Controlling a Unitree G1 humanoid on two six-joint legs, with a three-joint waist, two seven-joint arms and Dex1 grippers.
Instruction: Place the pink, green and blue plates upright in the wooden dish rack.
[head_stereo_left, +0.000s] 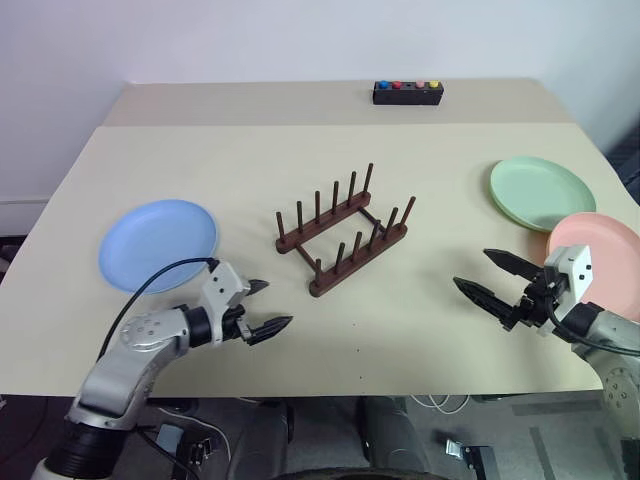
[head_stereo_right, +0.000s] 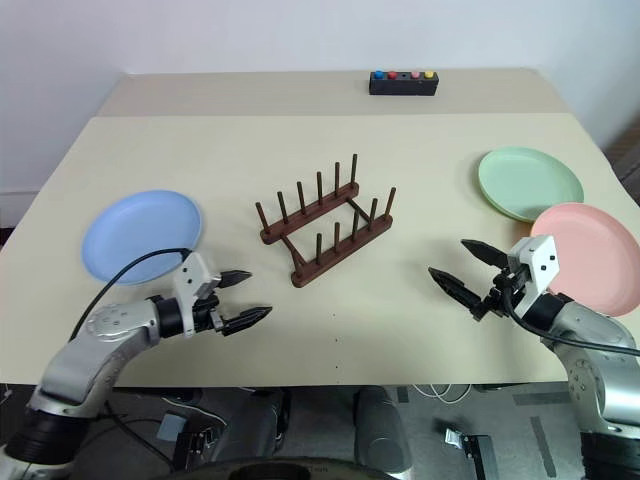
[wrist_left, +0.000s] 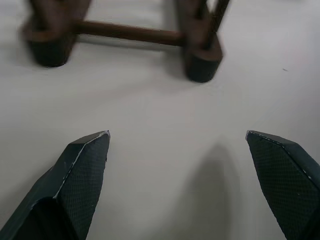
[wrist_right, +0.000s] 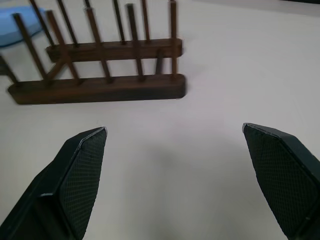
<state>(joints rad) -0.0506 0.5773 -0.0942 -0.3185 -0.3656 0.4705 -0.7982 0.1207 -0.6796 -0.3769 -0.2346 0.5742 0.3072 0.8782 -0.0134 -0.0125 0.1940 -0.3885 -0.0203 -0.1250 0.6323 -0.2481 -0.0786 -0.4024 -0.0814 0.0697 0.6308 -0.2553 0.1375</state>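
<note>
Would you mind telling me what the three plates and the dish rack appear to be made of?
The blue plate, green plate and pink plate look like matte plastic or melamine: flat pastel colour, no glare, thin raised rims; ceramic cannot be ruled out. The dish rack looks like dark stained wood with a smooth, low-sheen finish: brown bars and thin round pegs.

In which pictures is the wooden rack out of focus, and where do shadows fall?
Left wrist view: the wooden dish rack is blurred, and a soft shadow lies on the table between the fingertips. Right wrist view: the rack is sharper. Head views: even light, faint shadows under the rack.
</note>
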